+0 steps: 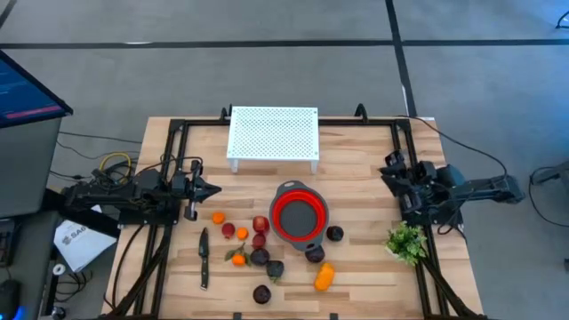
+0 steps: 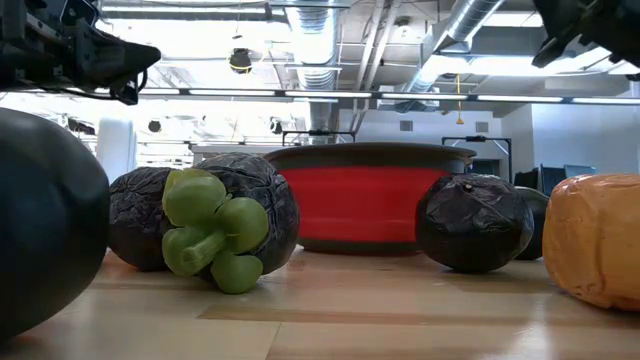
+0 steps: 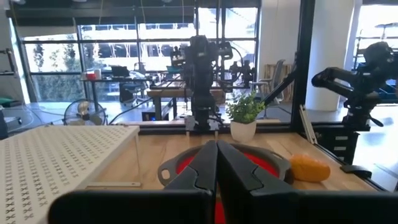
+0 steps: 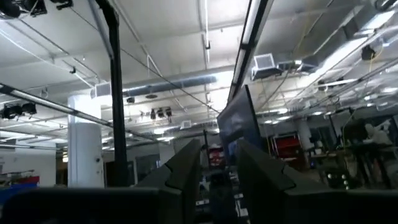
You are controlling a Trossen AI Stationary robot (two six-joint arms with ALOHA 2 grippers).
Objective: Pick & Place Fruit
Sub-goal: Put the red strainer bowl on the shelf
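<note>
Bare wood between my left claw [image 1: 213,188] and red bowl [image 1: 300,214]: clear path. Fruit [image 1: 258,244] crowds bowl's left and front. Knife [image 1: 204,258] lies beside it. White rack [image 1: 273,134] blocks rear. Sprig [image 1: 406,241] sits nearer the front edge than my right claw [image 1: 392,174].

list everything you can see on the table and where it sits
fruit: about a dozen, orange, red and dark purple, loose on the wood left of and below the bowl
bowl: one, red with grey rim, table centre, nothing visible inside
perforated rack: one, white, behind the bowl
knife: one, black, left of the fruit
leafy sprig: one, green, right side
table: one, light wood
left pincer: shut, empty, left of the fruit
right pincer: slightly parted, empty, raised at the right edge
</note>
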